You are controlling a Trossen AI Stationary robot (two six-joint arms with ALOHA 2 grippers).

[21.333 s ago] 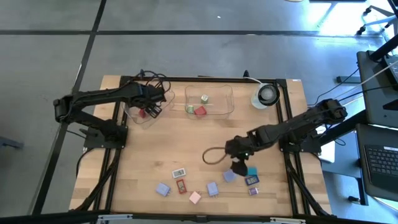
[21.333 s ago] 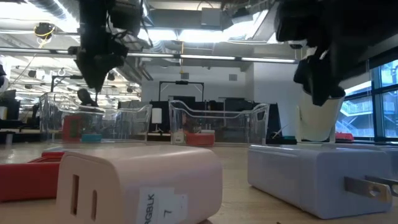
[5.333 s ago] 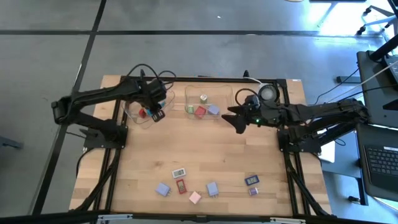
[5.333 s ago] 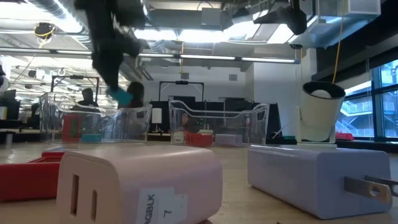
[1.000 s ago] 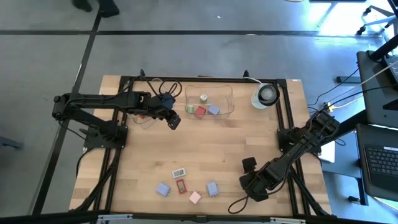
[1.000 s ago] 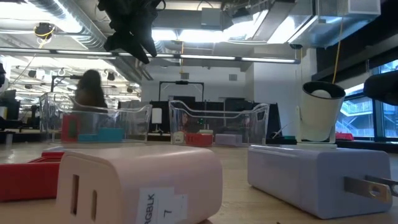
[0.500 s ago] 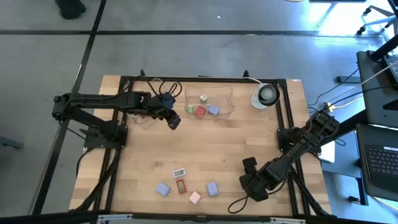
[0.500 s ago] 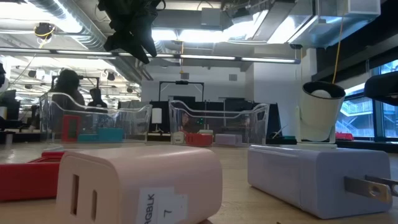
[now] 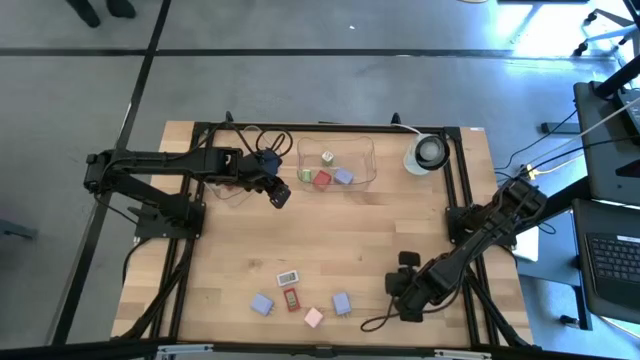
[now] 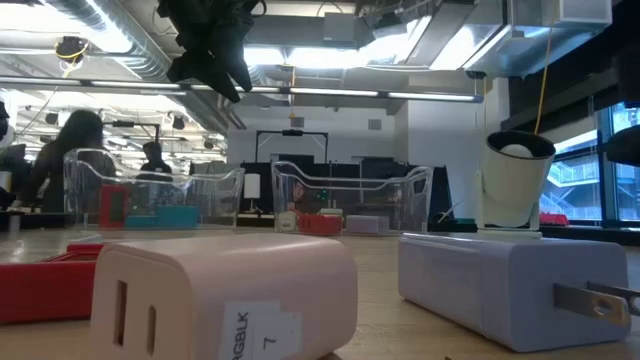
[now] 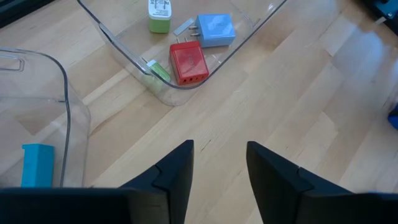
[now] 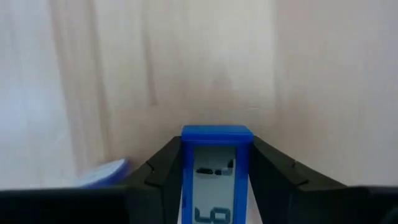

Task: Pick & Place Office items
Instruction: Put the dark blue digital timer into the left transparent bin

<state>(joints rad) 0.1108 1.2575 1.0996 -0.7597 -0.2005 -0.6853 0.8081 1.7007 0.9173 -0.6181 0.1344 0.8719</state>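
Partly sorted: four chargers in middle tray (image 9: 336, 148); five by red timer (image 9: 291, 298) left. Right pincer (image 12: 216, 163) clamped on blue timer (image 12: 216, 180); left pincer (image 11: 219, 163) parted, empty.

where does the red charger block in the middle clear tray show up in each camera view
High view: the red charger block lies in the middle clear tray, at the table's far edge.
Low view: a low red shape inside the centre tray.
Left wrist view: red block in the tray's rounded corner, ahead of the left claw.
Right wrist view: not in it.
Shared landmark: the lavender-blue charger right beside it.
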